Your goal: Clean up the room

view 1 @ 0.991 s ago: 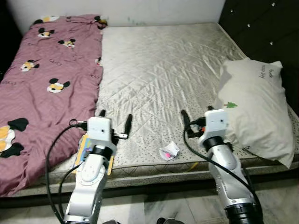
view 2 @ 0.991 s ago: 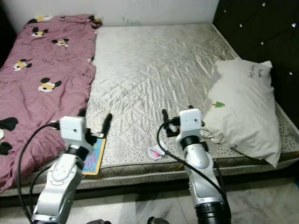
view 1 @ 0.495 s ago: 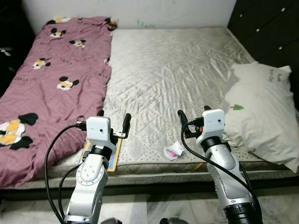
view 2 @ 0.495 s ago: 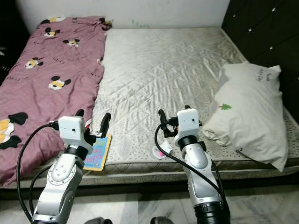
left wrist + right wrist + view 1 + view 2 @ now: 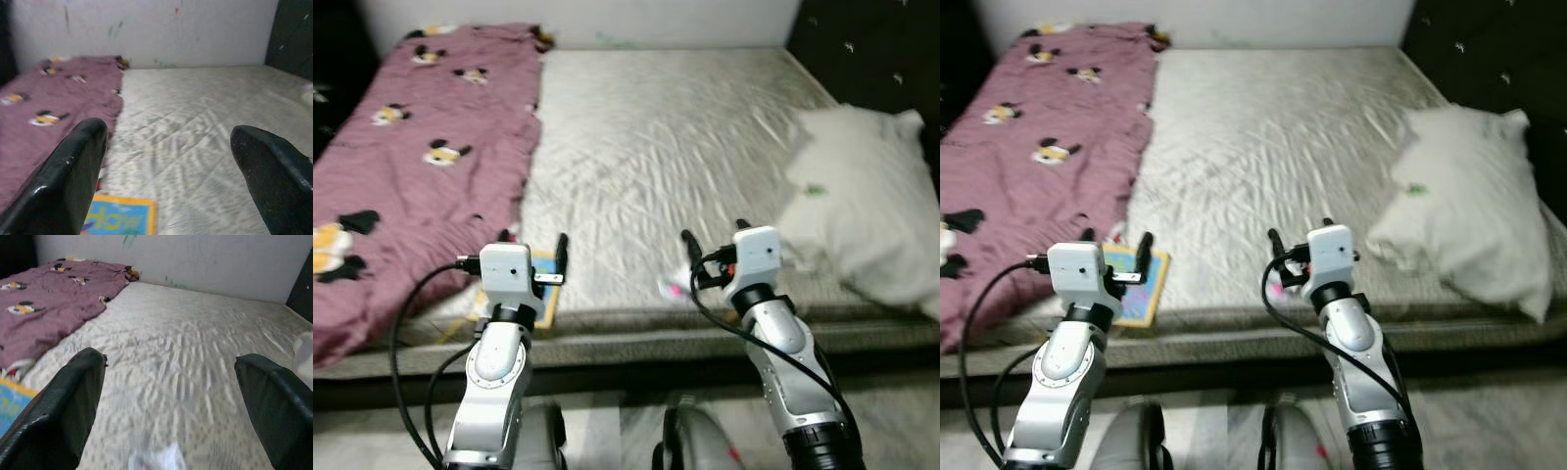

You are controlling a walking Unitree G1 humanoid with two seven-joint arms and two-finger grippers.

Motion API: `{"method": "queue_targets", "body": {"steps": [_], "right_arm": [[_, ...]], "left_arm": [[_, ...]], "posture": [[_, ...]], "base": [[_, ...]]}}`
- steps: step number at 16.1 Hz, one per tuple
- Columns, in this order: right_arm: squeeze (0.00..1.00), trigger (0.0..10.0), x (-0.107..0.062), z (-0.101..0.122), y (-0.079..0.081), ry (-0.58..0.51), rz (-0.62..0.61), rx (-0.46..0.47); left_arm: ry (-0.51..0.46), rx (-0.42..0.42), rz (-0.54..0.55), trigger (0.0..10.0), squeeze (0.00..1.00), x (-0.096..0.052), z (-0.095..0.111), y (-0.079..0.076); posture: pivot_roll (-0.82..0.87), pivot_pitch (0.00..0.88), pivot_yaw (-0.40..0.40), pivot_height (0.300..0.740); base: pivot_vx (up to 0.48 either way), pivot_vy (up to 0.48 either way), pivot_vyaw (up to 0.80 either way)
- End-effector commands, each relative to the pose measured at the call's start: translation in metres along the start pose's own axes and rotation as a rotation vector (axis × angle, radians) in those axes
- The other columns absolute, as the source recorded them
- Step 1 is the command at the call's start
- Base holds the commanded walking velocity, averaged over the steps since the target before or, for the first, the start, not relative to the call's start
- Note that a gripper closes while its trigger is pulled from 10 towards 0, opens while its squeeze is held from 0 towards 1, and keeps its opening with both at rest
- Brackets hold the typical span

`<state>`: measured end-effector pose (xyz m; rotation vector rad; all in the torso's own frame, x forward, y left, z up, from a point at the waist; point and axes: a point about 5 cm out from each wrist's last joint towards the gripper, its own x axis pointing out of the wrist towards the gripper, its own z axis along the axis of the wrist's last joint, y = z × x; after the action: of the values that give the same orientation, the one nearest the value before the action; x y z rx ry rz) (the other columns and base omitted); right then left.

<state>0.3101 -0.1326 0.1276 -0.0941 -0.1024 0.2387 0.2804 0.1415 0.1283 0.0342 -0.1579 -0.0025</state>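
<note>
Both grippers, left [image 5: 530, 245] and right [image 5: 713, 243], gape above blurred mattress [image 5: 656, 127].

Bare mattress [image 5: 666, 147], white wall [image 5: 146, 29], tiled floor [image 5: 891, 411]

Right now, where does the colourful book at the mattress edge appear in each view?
Left eye: book behind the left gripper.
Right eye: beside the purple blanket, at.
Left wrist: low, between the fingers.
Right wrist: a corner at the edge.
Shared landmark: the blanket.
</note>
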Motion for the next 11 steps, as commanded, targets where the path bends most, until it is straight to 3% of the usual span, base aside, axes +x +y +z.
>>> {"method": "queue_targets", "body": {"steps": [1,11], "right_arm": [[0.00,10.0,0.0001,0.0009,0.0024,-0.005,0.022,-0.008],[0.00,10.0,-0.0008,-0.0026,0.0068,0.000,0.068,-0.054]], "left_arm": [[0.008,0.009,0.011,10.0,0.00,0.0010,-0.0018,0.0006],[-0.017,-0.011,-0.020,10.0,0.00,-0.0005,0.0000,0.0010]], "posture": [[-0.03,0.131,-0.001,0.575],[-0.03,0.128,-0.004,0.575]], "base": [[0.000,0.000,0.00],[0.027,0.000,0.00]]}}
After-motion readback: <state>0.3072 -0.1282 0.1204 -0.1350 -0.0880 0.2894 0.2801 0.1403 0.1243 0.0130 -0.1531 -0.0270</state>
